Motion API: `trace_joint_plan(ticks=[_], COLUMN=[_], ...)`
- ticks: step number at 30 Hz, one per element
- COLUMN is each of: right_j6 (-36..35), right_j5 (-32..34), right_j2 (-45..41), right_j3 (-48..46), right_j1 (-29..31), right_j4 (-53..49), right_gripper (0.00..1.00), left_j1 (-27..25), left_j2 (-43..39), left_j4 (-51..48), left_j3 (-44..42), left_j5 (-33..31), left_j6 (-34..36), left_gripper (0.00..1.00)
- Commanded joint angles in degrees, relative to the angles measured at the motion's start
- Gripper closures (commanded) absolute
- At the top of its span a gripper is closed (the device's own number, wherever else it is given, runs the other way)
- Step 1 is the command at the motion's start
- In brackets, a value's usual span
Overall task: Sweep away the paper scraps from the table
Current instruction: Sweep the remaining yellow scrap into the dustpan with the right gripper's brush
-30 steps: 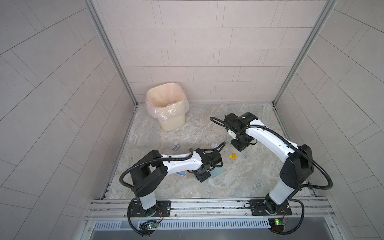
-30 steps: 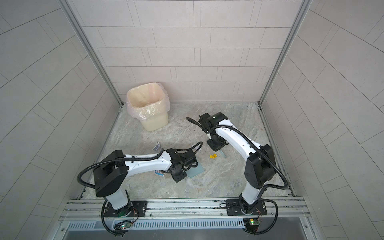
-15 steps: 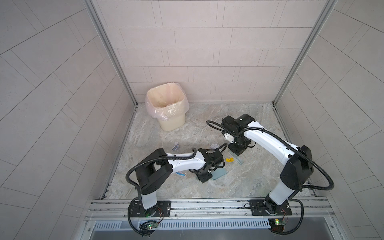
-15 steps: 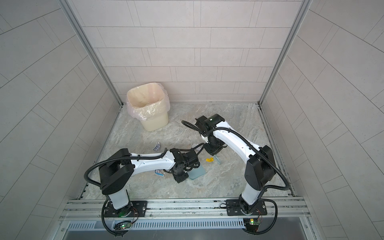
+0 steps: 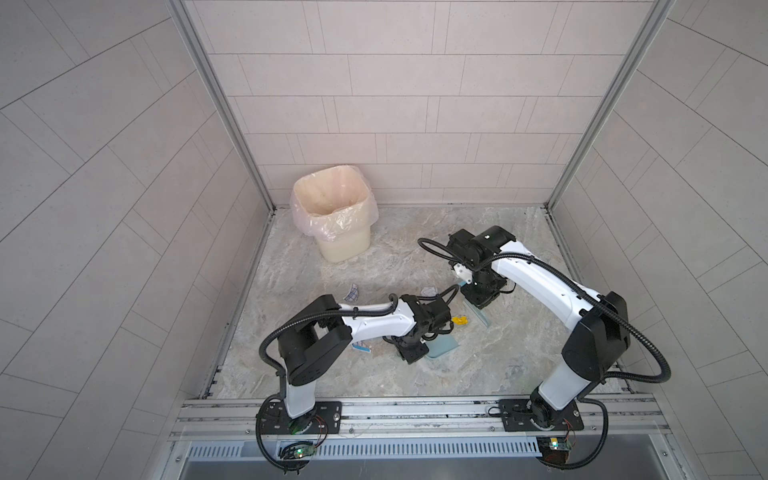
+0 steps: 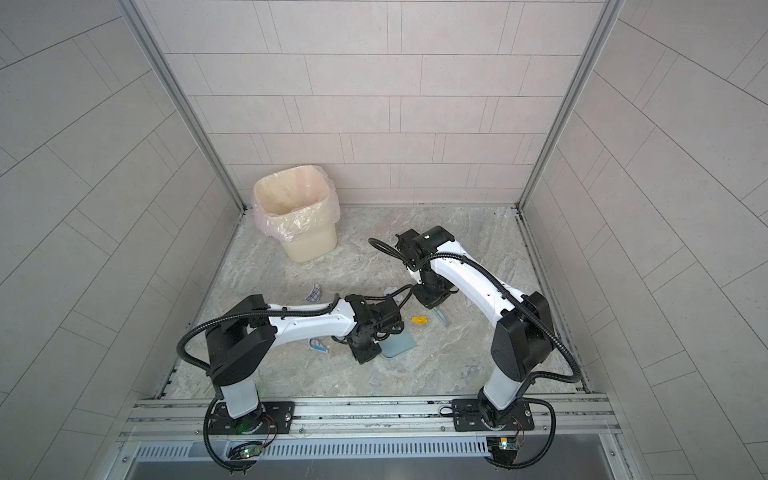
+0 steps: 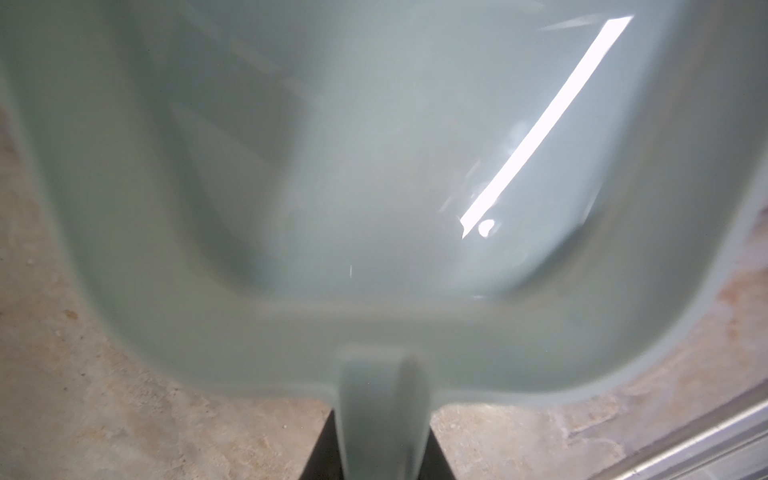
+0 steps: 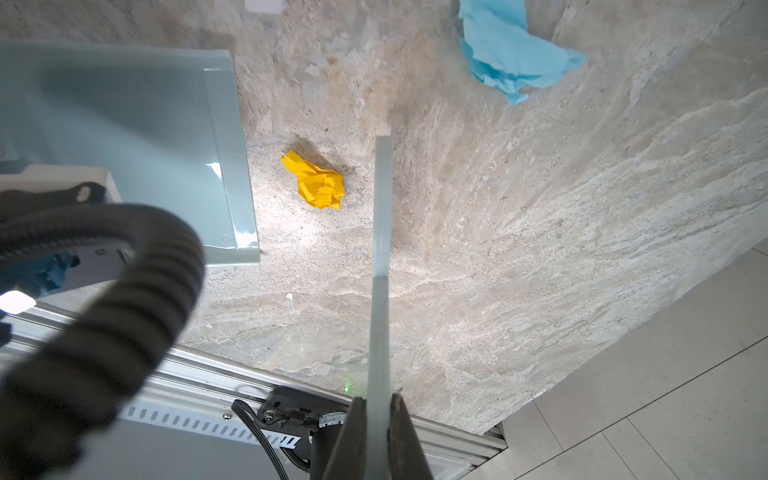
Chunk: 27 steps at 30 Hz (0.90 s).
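My left gripper (image 5: 412, 353) is shut on the handle of the pale blue dustpan (image 5: 443, 345), which lies on the table (image 5: 478, 374); in the left wrist view the dustpan (image 7: 374, 166) fills the frame and looks empty. My right gripper (image 8: 377, 436) is shut on the thin handle of the brush (image 8: 382, 249), which points down at the table. A yellow paper scrap (image 8: 318, 185) lies between the brush and the dustpan's lip (image 8: 232, 166). A light blue scrap (image 8: 511, 58) lies beyond the brush. In both top views a grid-print scrap (image 5: 351, 294) and a blue-white scrap (image 5: 361, 347) lie near the left arm.
A cream bin with a clear plastic liner (image 5: 332, 212) stands at the back left corner. Tiled walls close in the table on three sides. A metal rail (image 5: 415, 409) with both arm bases runs along the front edge. A white scrap (image 5: 428, 291) lies by the left arm's cable.
My right gripper has drawn the brush toward the front, and the yellow scrap has slid closer to the dustpan. The left arm has shifted slightly right with the dustpan.
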Motion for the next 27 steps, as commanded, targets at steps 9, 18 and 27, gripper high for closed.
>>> trace_joint_plan(ticks=[9, 18, 27], right_j6=[-0.26, -0.14, 0.98], right_j5=[-7.78, -18.22, -14.68], right_j2=[-0.86, -4.47, -6.58], right_j3=[-0.93, -0.41, -0.33], right_j1=[4.02, 6.10, 2.94], right_j4=[-2.56, -4.66, -6.58], right_gripper=[1.00, 1.00, 1.00], left_j1=[0.02, 0.10, 0.10], left_j2=[1.94, 2.58, 2.46], left_j4=[-1.58, -1.23, -0.82], left_j3=[1.55, 1.71, 1.60], left_j5=[0.33, 0.16, -0.18], left_j6=[0.20, 0.20, -0.02], left_gripper=[1.00, 1.00, 1.00])
